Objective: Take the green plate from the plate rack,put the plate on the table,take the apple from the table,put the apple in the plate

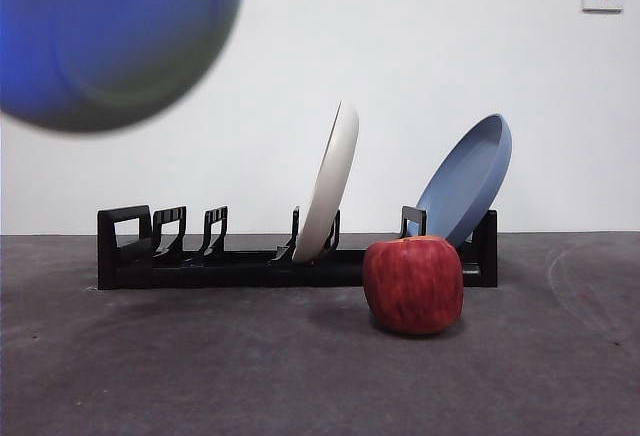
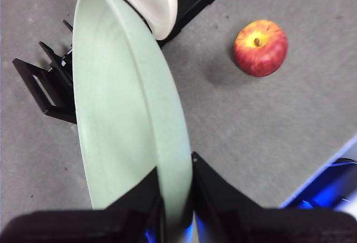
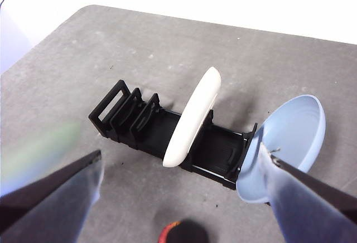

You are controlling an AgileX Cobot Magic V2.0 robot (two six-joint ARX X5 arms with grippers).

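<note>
While the left gripper (image 2: 175,198) pinches the rim of the wide, pale green round plate (image 2: 128,115) between its two black jaws, the plate hangs tilted in the air, clear of the rack. In the front view it shows only as a big blurry round shape (image 1: 110,36) high up near the top left corner.

Nearest on the flat dark grey table (image 1: 150,366) sits the red apple (image 1: 413,284), just in front of the right end of the rack. Behind it stands the long, low black plate rack (image 1: 130,251). A cream-white plate (image 1: 330,184) leans in a middle slot, and a blue plate (image 1: 470,178) leans at the right end. The slots at the left end have no plate in them.

The right gripper (image 3: 178,198) hangs above the rack with its jaws spread wide, holding nothing.

The step now looks like setting the green plate down. To do it well, I think the arm should turn the plate flat and lower it slowly onto bare table in front of the rack's left end, well away from the apple. It should let go only when the plate rests flat.
</note>
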